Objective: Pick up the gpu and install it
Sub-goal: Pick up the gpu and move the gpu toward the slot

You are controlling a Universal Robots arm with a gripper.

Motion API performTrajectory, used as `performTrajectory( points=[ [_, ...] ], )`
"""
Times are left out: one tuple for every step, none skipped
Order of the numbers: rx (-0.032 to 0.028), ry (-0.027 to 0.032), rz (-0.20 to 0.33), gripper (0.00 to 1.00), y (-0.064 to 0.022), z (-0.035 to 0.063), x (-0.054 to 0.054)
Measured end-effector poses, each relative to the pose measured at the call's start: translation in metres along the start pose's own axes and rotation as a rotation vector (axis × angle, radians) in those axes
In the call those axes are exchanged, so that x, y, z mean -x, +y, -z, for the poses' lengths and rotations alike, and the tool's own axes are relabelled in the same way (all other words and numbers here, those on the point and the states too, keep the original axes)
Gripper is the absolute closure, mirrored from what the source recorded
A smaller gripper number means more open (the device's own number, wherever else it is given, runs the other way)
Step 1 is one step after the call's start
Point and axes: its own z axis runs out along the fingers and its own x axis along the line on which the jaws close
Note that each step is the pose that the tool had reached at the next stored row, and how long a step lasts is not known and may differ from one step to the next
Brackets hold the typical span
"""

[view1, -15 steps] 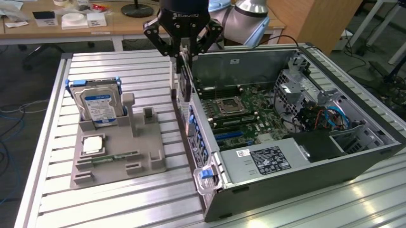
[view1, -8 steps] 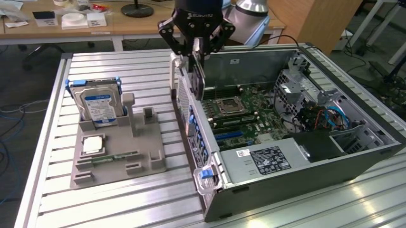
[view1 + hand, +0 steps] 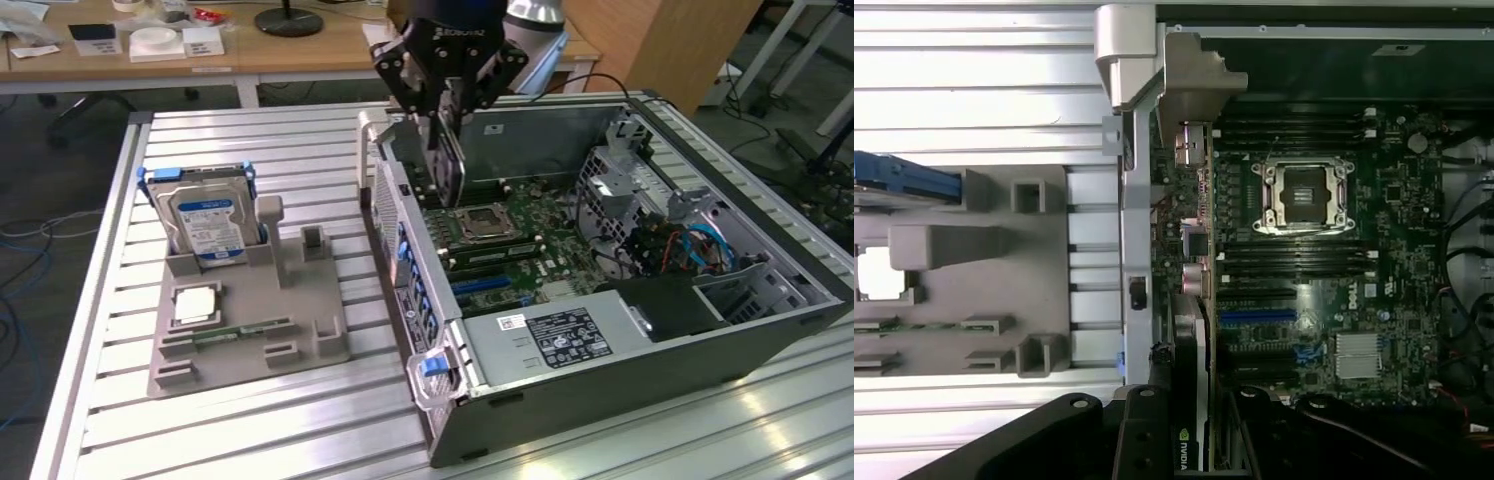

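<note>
My gripper [image 3: 447, 108] is shut on the gpu [image 3: 446, 165] and holds it on edge, hanging down over the back-left part of the open computer case [image 3: 747, 300]. The card's lower edge sits well above the motherboard [image 3: 534, 250], close to the case's rear wall and beside the CPU socket [image 3: 483, 222]. In the wrist view the gpu [image 3: 1201, 300] appears edge-on, running from my gripper [image 3: 1189, 445] to its silver bracket [image 3: 1194, 75] by the rear slot openings. The blue expansion slot [image 3: 1257, 318] lies beside the card.
To the exterior view's left, a grey fixture [image 3: 247, 320] holds a silver hard drive [image 3: 207, 215], a memory stick [image 3: 240, 330] and a pale chip [image 3: 198, 303]. The power supply [image 3: 561, 335] and drive cage with cables [image 3: 681, 250] crowd the case. A desk [image 3: 200, 50] stands behind.
</note>
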Motion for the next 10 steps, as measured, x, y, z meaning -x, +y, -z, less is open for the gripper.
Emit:
performTrajectory(
  points=[
    [0.0001,-0.0001,0.0,0.73,0.0002,-0.0002,0.004],
    [0.0001,-0.0001,0.0,0.73,0.0004,-0.0003,0.008],
    [0.0001,-0.0001,0.0,0.73,0.0005,-0.0004,0.011],
    [0.0001,-0.0001,0.0,0.73,0.0007,-0.0005,0.015],
    [0.0002,-0.0001,0.0,0.73,0.0009,-0.0007,0.018],
    [0.0001,0.0,0.0,0.73,0.0011,-0.0007,0.022],
    [0.0002,-0.0001,0.0,0.73,0.0012,-0.0009,0.025],
    [0.0003,-0.0001,0.0,0.73,0.0014,-0.001,0.029],
    [0.0002,-0.0001,0.0,0.73,0.0016,-0.0011,0.032],
    [0.0003,0.0,0.0,0.73,0.0018,-0.0012,0.036]
  ],
)
